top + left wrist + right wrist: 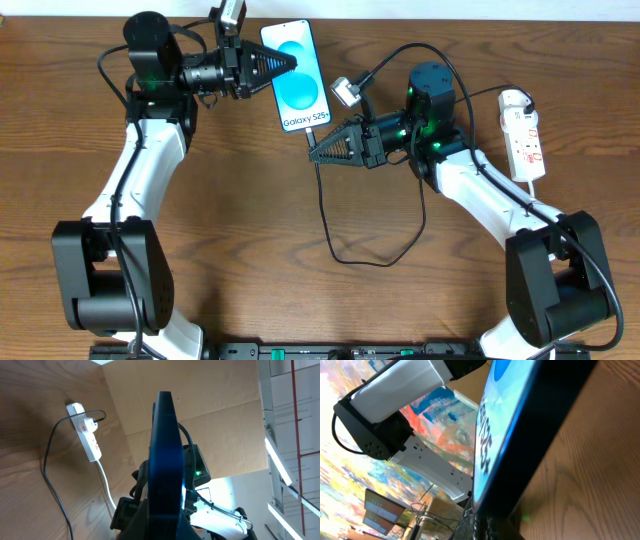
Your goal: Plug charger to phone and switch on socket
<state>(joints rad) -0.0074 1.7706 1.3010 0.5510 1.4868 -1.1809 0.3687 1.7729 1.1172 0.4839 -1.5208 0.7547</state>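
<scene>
The phone (297, 75), with a blue screen and "Galaxy S25+" text, is lifted and tilted. My left gripper (288, 63) is shut on its left side. In the left wrist view the phone (165, 455) stands edge-on between the jaws (165, 527). My right gripper (312, 152) sits just below the phone's bottom edge, shut on the charger's plug tip. The thin black cable (326, 225) runs down from it and loops right. In the right wrist view the phone's bottom edge (530, 445) fills the frame right above the fingertips (492, 526); the plug tip itself is hidden. The white socket (524, 135) lies at the far right.
The socket also shows in the left wrist view (89, 435), with the black cable (49, 460) plugged into it and its white cord (106, 487) trailing off. The cable loop (395, 255) lies on the wooden table (250, 230) between the arms.
</scene>
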